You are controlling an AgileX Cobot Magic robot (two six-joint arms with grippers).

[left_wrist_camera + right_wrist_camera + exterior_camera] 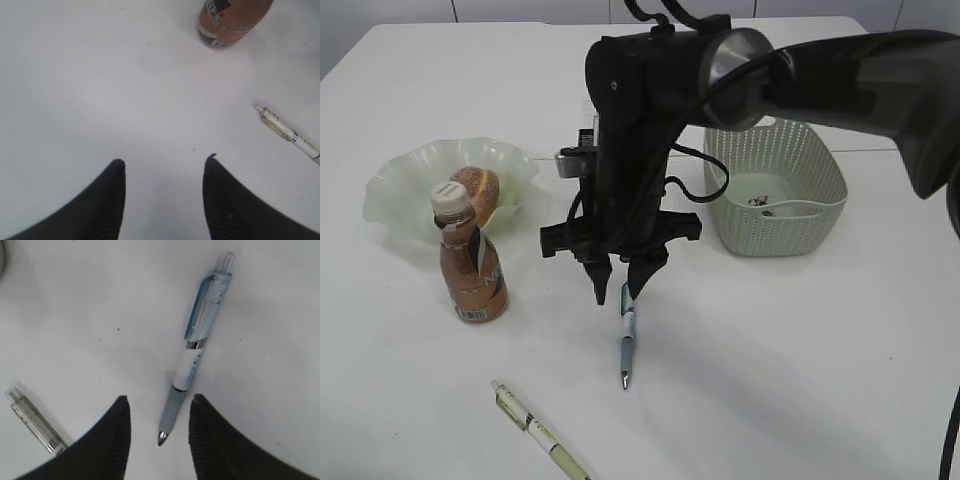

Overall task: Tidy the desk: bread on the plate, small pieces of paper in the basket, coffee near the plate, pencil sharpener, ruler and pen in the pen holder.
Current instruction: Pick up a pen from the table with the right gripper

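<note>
- Pen [627, 345], blue and white, lies on the wide white surface [800, 340] near the middle, pointing toward the front edge. The smooth surface lets it roll or skid if nudged.
- Right arm [640, 130] reaches across the middle and hides what stands behind it. I cannot make out the pen holder, so I judge that carrying anything back there risks bumping something unseen.
- Basket [775, 185], pale green, sits to the right with paper scraps [760, 200] inside, well apart from the work.
- Plate [410, 185], ruffled and green, sits to the left with the bread [475, 190] on it.
- Coffee [470, 265] stands upright just in front of the plate. A wide leftward swing could topple it.
- Right jaws hang just above the blue pen, partly spread and holding nothing. Only the grey grip and metal tip lie between them.
- Closing there would catch the pen at one end. The long clip end would hang out, so it may sag, pivot or slip free.
- Coming down too far would press my fingertips [120, 405] into the surface.
- Left jaws are spread, empty, over bare surface.
- Clear pen [540, 432] lies near the front. In the right wrist view its end sits near one finger, so a sideways shift could knock it.
</note>
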